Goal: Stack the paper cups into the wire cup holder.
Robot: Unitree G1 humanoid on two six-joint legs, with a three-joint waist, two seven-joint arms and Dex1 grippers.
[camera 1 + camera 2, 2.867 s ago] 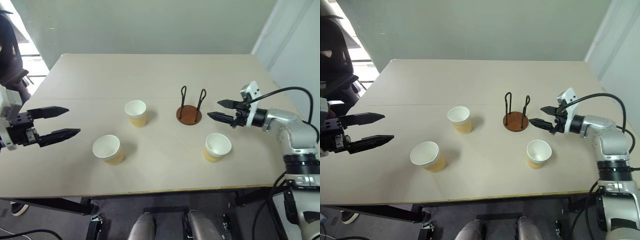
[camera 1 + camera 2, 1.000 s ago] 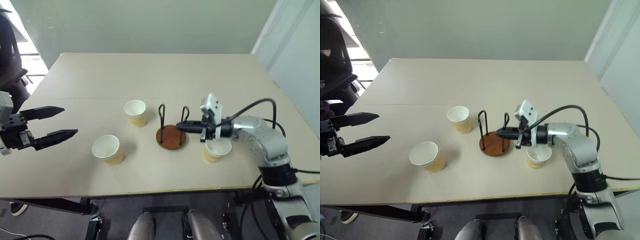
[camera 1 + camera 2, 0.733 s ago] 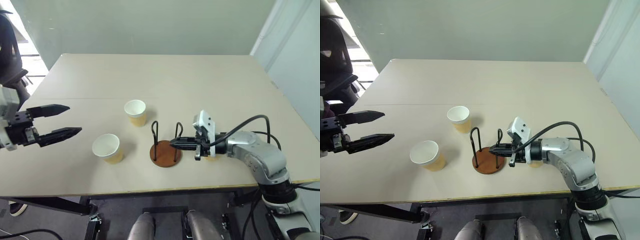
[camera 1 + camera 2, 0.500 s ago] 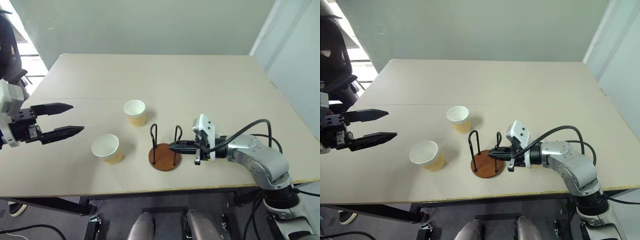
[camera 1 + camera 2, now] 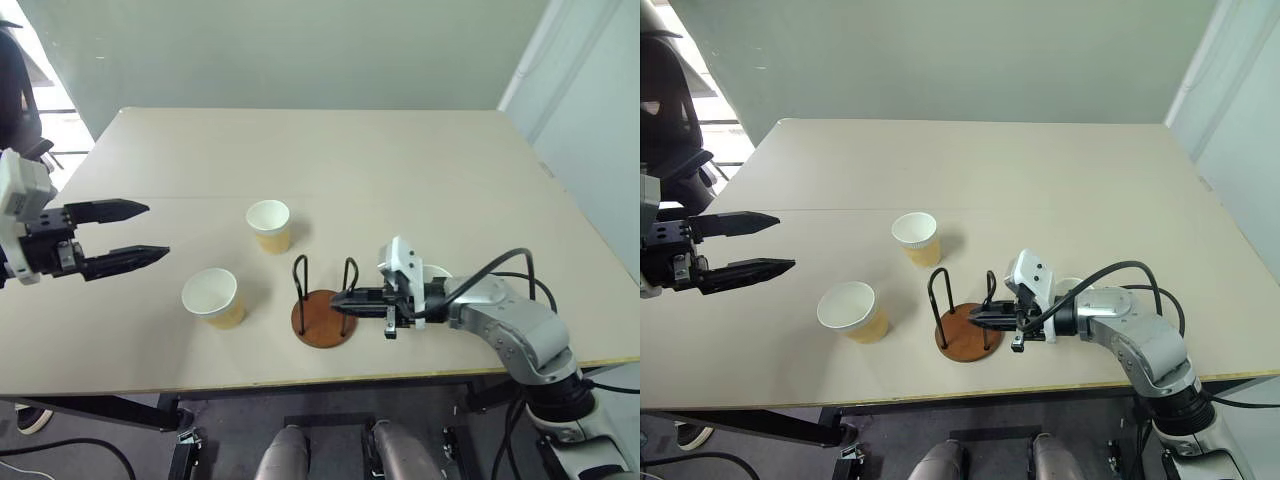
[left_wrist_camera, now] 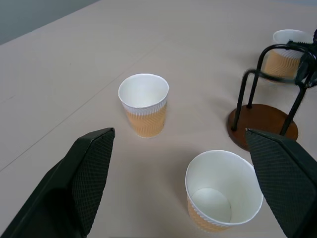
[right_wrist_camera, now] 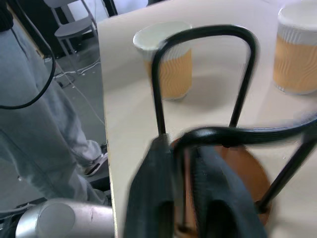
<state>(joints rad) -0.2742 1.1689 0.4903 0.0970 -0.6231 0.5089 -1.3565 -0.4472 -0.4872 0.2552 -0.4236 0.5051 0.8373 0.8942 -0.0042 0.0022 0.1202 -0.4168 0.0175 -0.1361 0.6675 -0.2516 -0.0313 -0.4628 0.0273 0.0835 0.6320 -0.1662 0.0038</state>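
Holder [image 7: 237, 163] loop between right pincer [image 7: 190, 148] fingers

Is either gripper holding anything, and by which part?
Left gripper: nothing. Right gripper straddles a black loop of the brown-based wire cup holder; grip cannot be told.

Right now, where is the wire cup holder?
The wire cup holder stands near the table's front edge, between a paper cup and the right hand.

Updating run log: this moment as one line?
paper cups: three loose on table | wire cup holder: empty | left gripper: open, hovering | right gripper: at holder loop
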